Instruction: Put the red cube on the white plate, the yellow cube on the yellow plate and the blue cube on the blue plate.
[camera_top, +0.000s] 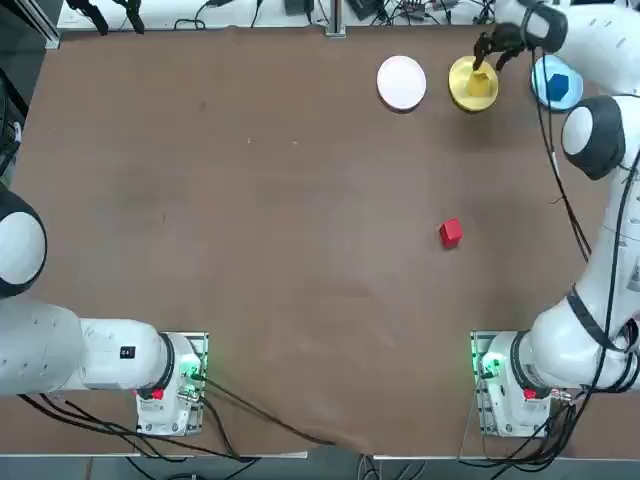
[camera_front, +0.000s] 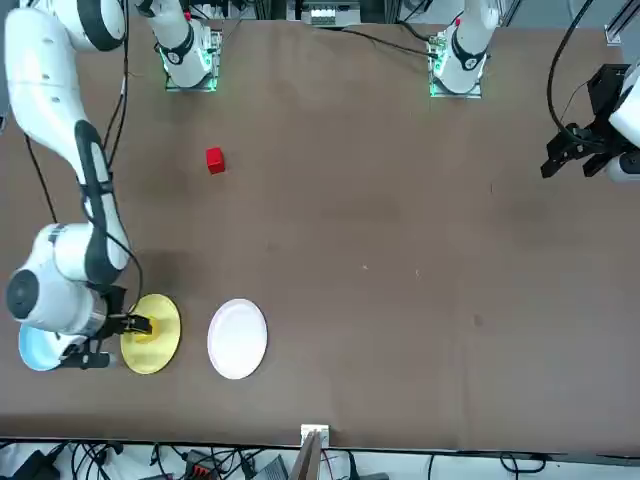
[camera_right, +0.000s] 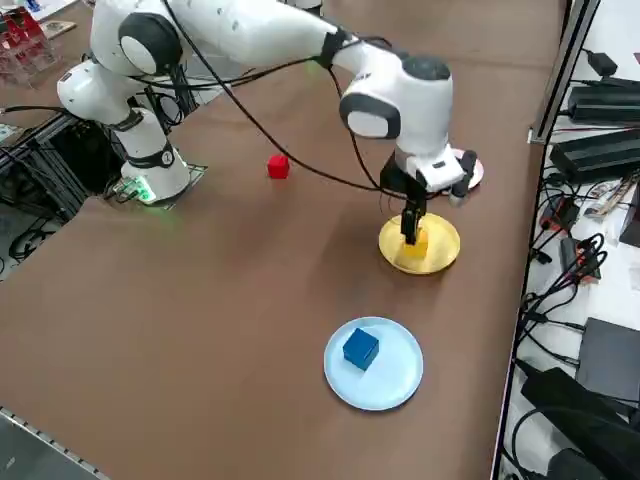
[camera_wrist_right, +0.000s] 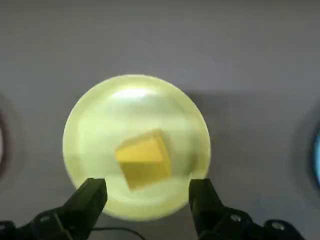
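Observation:
The yellow cube (camera_wrist_right: 144, 159) lies on the yellow plate (camera_wrist_right: 100, 125) at the table's far right. My right gripper (camera_wrist_right: 147, 197) hangs open just over it, one finger on each side and clear of it; the top view shows this gripper (camera_top: 487, 62) above the yellow plate (camera_top: 462, 85). The blue cube (camera_right: 360, 347) rests on the blue plate (camera_right: 395, 375), right of the yellow one. Left of the yellow plate is the white plate (camera_top: 401, 82), with nothing on it. The red cube (camera_top: 450, 233) sits on the bare table, well nearer the arm bases.
The three plates form a row along the far edge at the right. My right arm arches over the table's right side, with its cable (camera_top: 560, 190) hanging beside it. Cables and boxes lie beyond the table's far edge.

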